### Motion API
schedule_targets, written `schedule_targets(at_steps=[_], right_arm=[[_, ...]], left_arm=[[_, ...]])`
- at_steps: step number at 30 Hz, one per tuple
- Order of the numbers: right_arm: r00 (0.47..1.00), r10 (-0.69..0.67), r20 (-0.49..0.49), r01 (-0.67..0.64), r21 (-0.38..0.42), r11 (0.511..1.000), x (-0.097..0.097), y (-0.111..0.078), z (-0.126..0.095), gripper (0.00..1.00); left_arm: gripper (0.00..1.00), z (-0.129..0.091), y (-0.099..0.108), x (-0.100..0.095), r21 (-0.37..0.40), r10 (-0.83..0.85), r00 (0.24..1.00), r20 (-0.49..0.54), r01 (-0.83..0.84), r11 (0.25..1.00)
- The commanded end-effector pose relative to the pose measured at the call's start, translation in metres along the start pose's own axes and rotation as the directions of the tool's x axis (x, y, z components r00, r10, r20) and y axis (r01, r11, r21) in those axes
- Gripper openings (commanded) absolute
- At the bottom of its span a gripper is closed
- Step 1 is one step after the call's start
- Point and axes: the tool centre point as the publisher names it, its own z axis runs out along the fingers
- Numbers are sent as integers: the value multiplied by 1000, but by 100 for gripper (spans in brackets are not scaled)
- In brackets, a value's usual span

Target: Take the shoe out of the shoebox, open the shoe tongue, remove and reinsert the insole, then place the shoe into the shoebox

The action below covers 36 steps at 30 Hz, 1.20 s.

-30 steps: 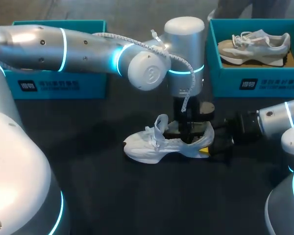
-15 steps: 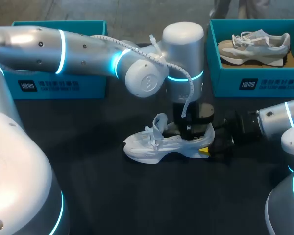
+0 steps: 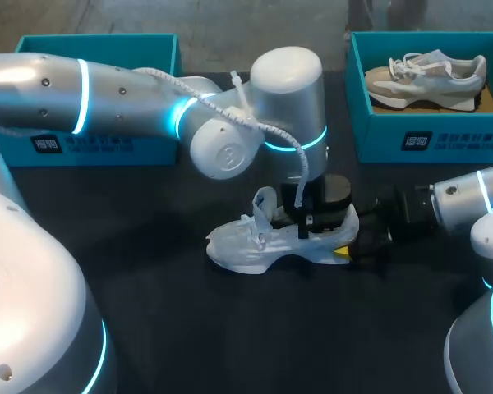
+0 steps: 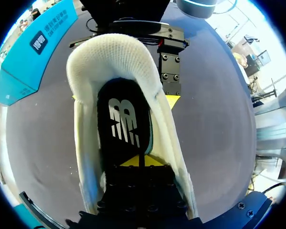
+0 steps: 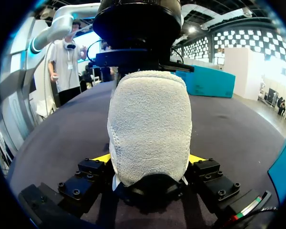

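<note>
On the table, your left arm blocks most of the shoebox behind it. The white shoe sits mid-table, its heel clamped by the right gripper. The left gripper is inside the shoe, tips together on the black insole. Can't tell if they're pinching it.

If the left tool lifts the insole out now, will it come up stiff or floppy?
Probably floppy and light: the insole looks thin and lies flat in the white shoe. The shoe's knit sides look soft, so it may drag along, though the right tool clamps the heel.
</note>
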Motion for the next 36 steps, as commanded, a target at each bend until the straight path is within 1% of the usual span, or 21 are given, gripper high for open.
schedule_targets(at_steps=[1, 4, 7, 14, 19, 23, 26, 29, 36], right_arm=[[1000, 1, 2, -1, 4, 1000, 1, -1, 3, 0], [1000, 1, 2, -1, 4, 1000, 1, -1, 3, 0], [1000, 1, 2, -1, 4, 1000, 1, -1, 3, 0], [1000, 1, 2, -1, 4, 1000, 1, -1, 3, 0], [1000, 1, 2, -1, 4, 1000, 1, -1, 3, 0], [1000, 1, 2, -1, 4, 1000, 1, -1, 3, 0], [1000, 1, 2, -1, 4, 1000, 1, -1, 3, 0], [1000, 1, 2, -1, 4, 1000, 1, -1, 3, 0], [1000, 1, 2, -1, 4, 1000, 1, -1, 3, 0]], left_arm=[[0, -13, 13, 3, 22, -1, 1000, 16, 0, 1000], [0, -21, 14, 4, 40, -6, 1000, 27, 5, 999], [0, -25, 14, 6, 59, -6, 999, 32, 4, 998], [0, -36, 13, 5, 122, -6, 1000, 13, 5, 993], [0, -36, 8, 4, 167, 8, 998, -56, 1, 986], [0, -38, 5, 6, 171, 16, 998, -62, -5, 985], [0, -44, 6, 3, 172, 9, 999, -43, -1, 985], [0, -51, 9, 0, 204, -2, 999, -54, 13, 979], [0, -55, 14, -2, 225, -24, 998, -57, 36, 974]])
